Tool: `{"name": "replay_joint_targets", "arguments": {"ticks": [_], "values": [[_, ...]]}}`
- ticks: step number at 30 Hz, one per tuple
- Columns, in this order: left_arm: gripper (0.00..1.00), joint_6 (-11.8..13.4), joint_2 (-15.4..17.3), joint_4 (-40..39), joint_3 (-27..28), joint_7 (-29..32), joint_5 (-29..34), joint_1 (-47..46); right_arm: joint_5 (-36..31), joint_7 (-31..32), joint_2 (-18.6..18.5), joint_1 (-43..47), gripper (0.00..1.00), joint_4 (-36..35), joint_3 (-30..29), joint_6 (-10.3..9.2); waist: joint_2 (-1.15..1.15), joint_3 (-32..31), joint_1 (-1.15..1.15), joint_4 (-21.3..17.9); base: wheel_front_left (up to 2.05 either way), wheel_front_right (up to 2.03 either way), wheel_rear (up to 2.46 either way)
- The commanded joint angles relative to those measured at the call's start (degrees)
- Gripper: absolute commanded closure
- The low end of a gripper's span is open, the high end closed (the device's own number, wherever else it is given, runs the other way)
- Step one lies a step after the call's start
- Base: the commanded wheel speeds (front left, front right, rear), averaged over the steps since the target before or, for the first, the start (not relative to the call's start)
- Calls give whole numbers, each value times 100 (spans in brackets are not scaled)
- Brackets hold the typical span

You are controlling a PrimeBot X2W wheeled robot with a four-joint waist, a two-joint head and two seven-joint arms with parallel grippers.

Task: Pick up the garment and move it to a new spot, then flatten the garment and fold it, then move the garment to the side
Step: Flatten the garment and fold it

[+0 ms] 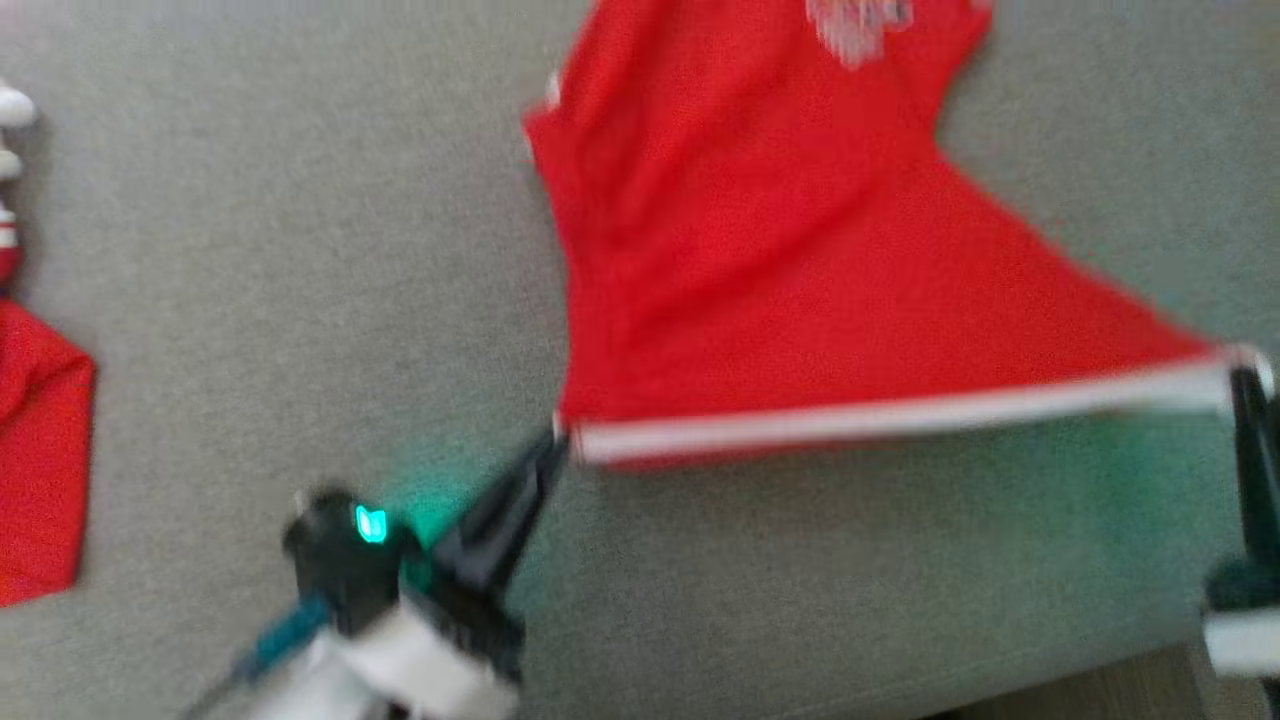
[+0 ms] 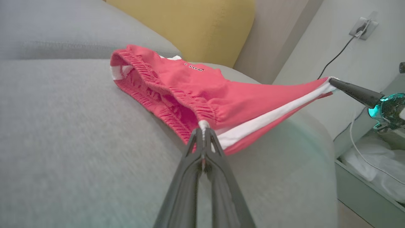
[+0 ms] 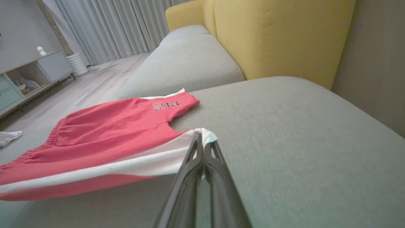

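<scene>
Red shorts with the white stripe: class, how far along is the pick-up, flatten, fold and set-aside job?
Done: the red fabric shorts with a white side stripe are grasped. In hand: left gripper and right gripper, each shut on a stripe end, stretch that edge above the grey sofa cushion. Left: flattening, folding, moving aside; no fold shows.

The left hand has long dark fingers, a glowing teal light, a white forearm and a blue cable.

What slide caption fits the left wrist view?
Left gripper pinches a waistband corner of the red shorts while the right gripper holds the striped side taut above the grey sofa.
</scene>
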Motion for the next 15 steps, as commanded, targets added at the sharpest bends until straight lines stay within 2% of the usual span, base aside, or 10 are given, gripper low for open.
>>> {"name": "replay_joint_targets", "arguments": {"ticks": [1, 5, 6, 10, 15], "values": [[100, 70, 217, -303, 218, -24, 11, 236, 64, 62, -162, 403, 100, -381, -167, 37, 0, -248, 1, 41, 0, 0, 0], [100, 196, 218, -835, 307, -24, -131, 774, -49, 354, -153, 1041, 100, -1021, -692, 37, 0, -396, 1, 135, 0, 0, 0], [100, 211, 108, -1035, 371, -23, -287, 788, -141, 567, -175, 1012, 100, -1209, -880, 37, 0, -390, 1, 216, 0, 0, 0], [100, 161, -246, -1037, 467, 180, -582, 316, -317, 1060, -324, 399, 100, -1142, -990, 37, 0, -240, 1, 398, 0, 0, 0], [100, 109, -798, -515, 595, 562, -871, -665, -421, 1750, -761, -850, 100, -656, -661, 37, 0, 158, 1, 621, 0, 0, 0]]}}
